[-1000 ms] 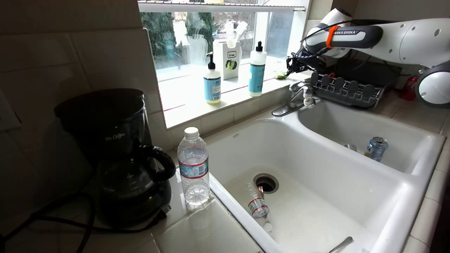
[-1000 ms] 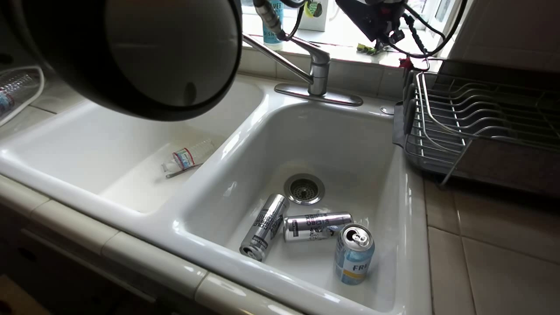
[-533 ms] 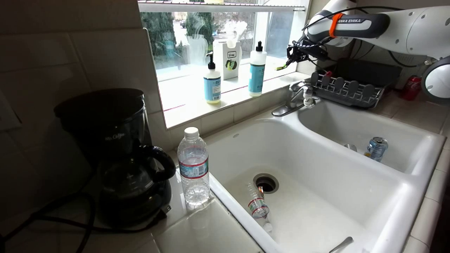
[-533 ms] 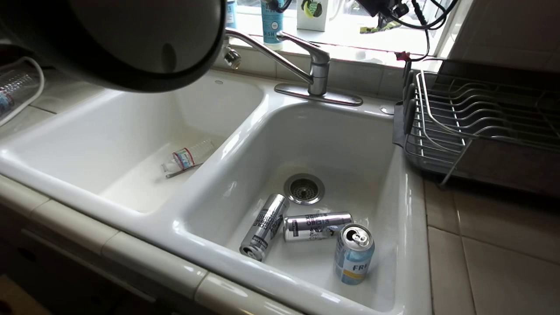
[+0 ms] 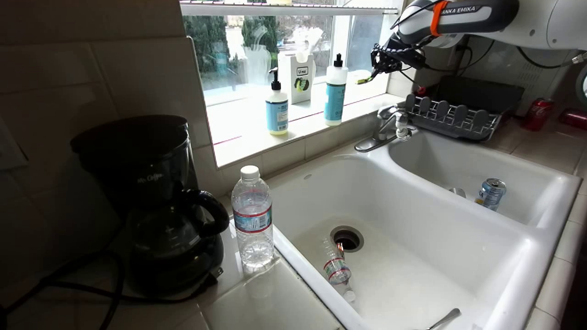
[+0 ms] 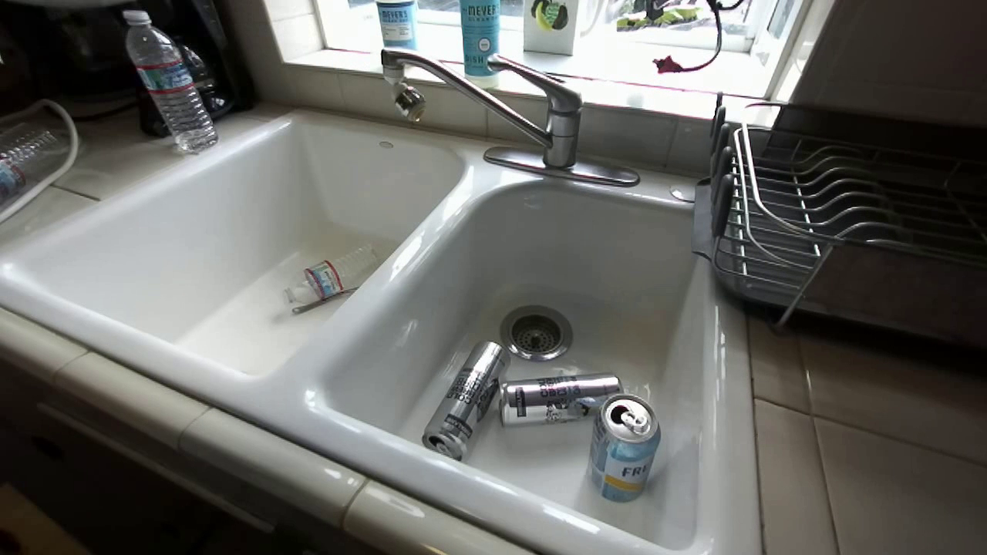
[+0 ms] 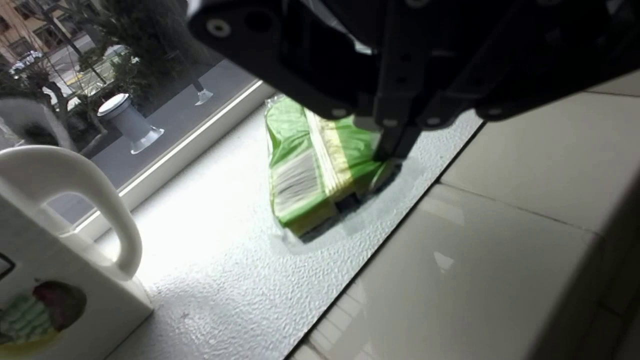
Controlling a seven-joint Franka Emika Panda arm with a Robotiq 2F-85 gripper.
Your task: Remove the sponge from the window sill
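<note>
Sponge (image 7: 320, 165), pinched between the fingers (image 7: 402, 142), hangs above the window sill (image 7: 235, 270). Writing: "ANKA EMIKA" on the arm (image 5: 486, 18), "Mr. Coffee" on the coffee maker (image 5: 151, 183), "MEYER" on a soap bottle (image 6: 480, 46), "FRE" on a can (image 6: 624, 455).

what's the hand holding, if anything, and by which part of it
The sponge, pinched by the hand near its right edge as seen in the wrist view.

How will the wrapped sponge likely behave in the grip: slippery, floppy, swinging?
Probably fairly stiff: in an exterior view the sponge juts out without obvious droop. Possibly slippery: the wrist view shows shiny, crinkled green wrapping. Could pivot: the fingers seem to pinch it near one edge, leaving most of it unsupported.
</note>
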